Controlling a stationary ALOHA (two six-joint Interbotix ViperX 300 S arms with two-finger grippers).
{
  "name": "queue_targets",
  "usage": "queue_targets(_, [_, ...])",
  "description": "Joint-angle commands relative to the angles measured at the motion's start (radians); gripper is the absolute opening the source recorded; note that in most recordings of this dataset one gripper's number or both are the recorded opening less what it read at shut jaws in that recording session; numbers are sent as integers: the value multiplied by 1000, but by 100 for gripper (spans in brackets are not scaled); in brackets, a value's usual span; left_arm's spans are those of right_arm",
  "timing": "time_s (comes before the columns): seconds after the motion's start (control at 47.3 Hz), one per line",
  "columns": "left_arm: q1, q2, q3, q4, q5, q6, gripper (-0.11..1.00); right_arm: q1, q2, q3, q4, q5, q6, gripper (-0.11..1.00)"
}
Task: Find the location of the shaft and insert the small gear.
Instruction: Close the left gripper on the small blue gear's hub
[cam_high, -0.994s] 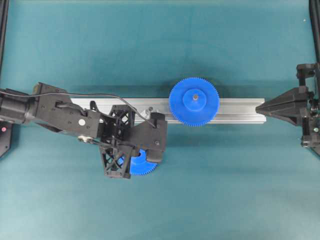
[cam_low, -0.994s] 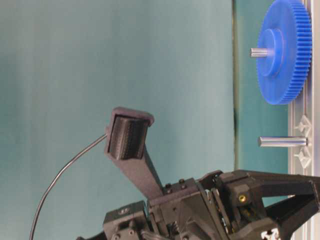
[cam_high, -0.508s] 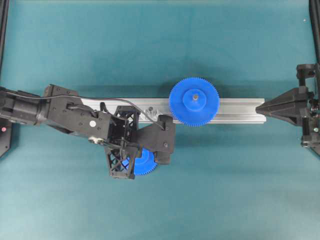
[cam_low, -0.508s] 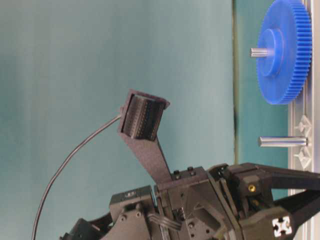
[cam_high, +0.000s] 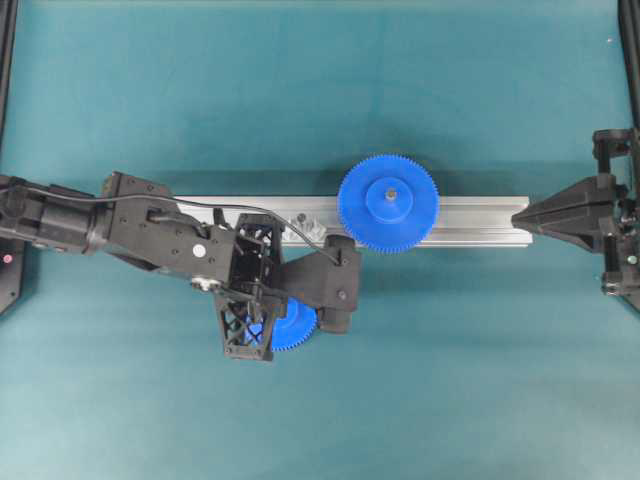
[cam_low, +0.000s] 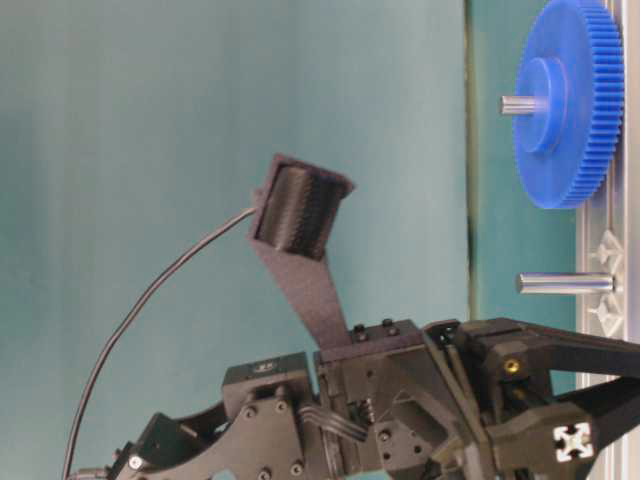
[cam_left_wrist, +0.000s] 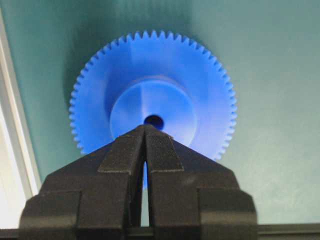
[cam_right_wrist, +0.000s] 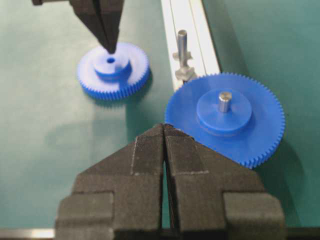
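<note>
The small gear lies flat on the teal table, just below the rail in the overhead view and left of centre, partly hidden under the left arm. In the left wrist view the left gripper has its fingers pressed together with only a thin slit between them, the tip over the gear's raised hub, right at the edge of the central hole; nothing is held between them. The right wrist view shows the same closed tip standing on the hub of the small gear at upper left of the frame.

The shaft stands upright on the rail, on a shiny base, bare, between the small gear and the large gear. The large gear sits on its own pin on the rail, right of centre in the overhead view.

The right gripper is at the rail's right end in the overhead view, well apart from both gears, fingers together and empty.
</note>
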Motion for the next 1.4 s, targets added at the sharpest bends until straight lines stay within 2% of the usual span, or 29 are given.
queue_targets(0.0, [-8, -15, -28, 2, 3, 3, -1, -3, 5, -11, -2, -6, 9, -2])
queue_targets(0.508, [-8, -5, -40, 2, 51, 3, 0, -3, 5, -11, -2, -6, 9, -2])
queue_targets(0.634, [-9, -5, -43, 2, 40, 3, 5, -3, 5, -9, -2, -6, 9, -2])
queue_targets(0.719, [-8, -5, -43, 3, 37, 2, 15, -3, 5, -11, -2, -6, 9, -2])
queue_targets(0.804, [-8, -3, -41, 2, 37, -6, 35, -3, 5, -11, -2, -6, 9, -2])
queue_targets(0.952, [-8, 0, -40, 2, 21, -17, 78, -3, 5, -9, -2, -6, 9, -2])
queue_targets(1.015, [-8, 2, -41, 2, 11, -17, 89, -3, 5, -9, -2, -6, 9, -2])
queue_targets(1.078, [-8, 5, -43, 2, 6, -17, 94, -3, 5, -9, -2, -6, 11, -2])
queue_targets(1.374, [-8, 15, -44, 2, 5, -18, 93, -3, 5, -8, -2, -6, 9, -2])
